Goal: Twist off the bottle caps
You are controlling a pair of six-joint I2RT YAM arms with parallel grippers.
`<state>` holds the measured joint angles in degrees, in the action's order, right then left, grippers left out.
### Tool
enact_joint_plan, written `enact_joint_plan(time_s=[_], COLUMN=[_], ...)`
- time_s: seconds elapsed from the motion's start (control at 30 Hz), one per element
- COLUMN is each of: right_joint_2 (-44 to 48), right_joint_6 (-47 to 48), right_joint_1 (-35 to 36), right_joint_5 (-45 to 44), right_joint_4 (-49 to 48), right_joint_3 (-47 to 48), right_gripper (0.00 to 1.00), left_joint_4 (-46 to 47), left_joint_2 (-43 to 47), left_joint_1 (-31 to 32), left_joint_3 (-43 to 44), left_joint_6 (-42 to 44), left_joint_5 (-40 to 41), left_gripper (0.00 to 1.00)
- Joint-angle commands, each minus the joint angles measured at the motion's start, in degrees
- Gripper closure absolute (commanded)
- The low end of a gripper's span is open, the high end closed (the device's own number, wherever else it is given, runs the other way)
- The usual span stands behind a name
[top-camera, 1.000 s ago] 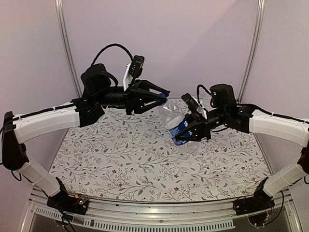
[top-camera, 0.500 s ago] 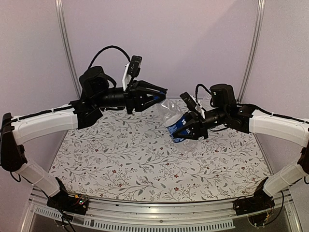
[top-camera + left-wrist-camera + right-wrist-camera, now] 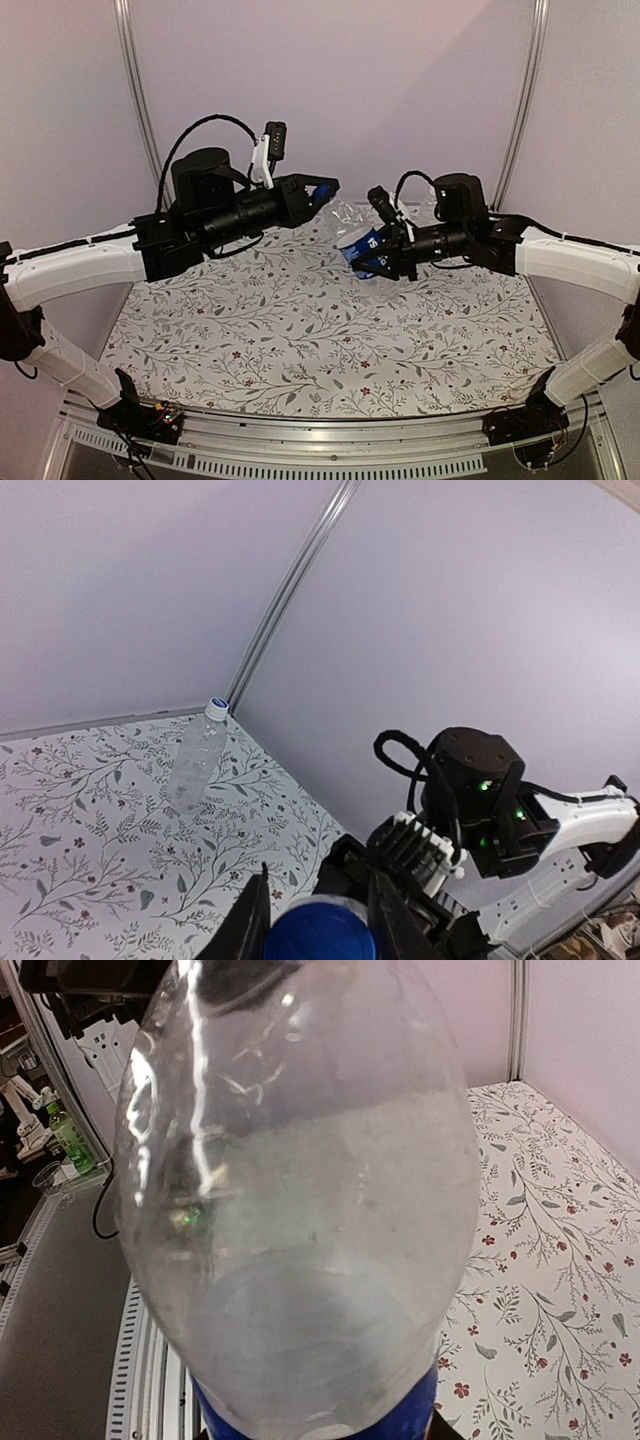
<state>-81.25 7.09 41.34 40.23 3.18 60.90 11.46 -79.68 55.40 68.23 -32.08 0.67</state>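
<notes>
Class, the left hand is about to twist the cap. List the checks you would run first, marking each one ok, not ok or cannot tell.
1. Left hand shut on the blue cap: ok.
2. Right hand gripping the labelled bottle at its blue band: ok.
3. Labelled bottle held up off the table: ok.
4. Blue cap loosened on its thread: cannot tell.
5. Second bottle upright in the far corner, away from both arms, with its blue cap on: ok.
</notes>
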Motion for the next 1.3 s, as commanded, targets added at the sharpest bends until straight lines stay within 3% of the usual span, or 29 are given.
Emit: enact_joint_plan(time_s=[0.0, 0.13, 0.37, 0.53, 0.8, 1.27], right_joint_2=[-0.88, -0.75, -0.58, -0.51, -0.79, -0.66], right_joint_6=[-0.57, -0.12, 0.93, 1.58, 2.13, 1.38], right_joint_1=[-0.48, -0.52, -0.52, -0.49, -0.48, -0.47], right_joint_5=[-3.55, -1.87, 3.4, 8.13, 17.3, 25.24], right_joint_4=[2.97, 3.09, 3.63, 3.85, 3.68, 2.18], right_joint_3=[0.46, 0.33, 0.44, 0.91, 1.81, 2.09], right_gripper=[0.65, 0.65, 0.64, 0.64, 0.61, 0.61], left_joint_4=[-1.35, 1.55, 4.55, 5.9, 7.85, 14.9], left_joint_2=[2.01, 2.12, 4.42, 6.46, 7.02, 0.97], left_joint_1=[-0.07, -0.2, -0.93, -2.61, -6.03, -9.45], left_joint_3=[1.73, 0.86, -0.64, -2.0, -2.33, -0.63], left_joint_6=[-0.78, 1.58, 8.56, 14.03, 18.8, 15.91], left_joint_5=[8.49, 5.54, -0.8, -9.84, -30.51, -46.08], left_gripper=[0.79, 0.7, 0.34, 0.16, 0.15, 0.26])
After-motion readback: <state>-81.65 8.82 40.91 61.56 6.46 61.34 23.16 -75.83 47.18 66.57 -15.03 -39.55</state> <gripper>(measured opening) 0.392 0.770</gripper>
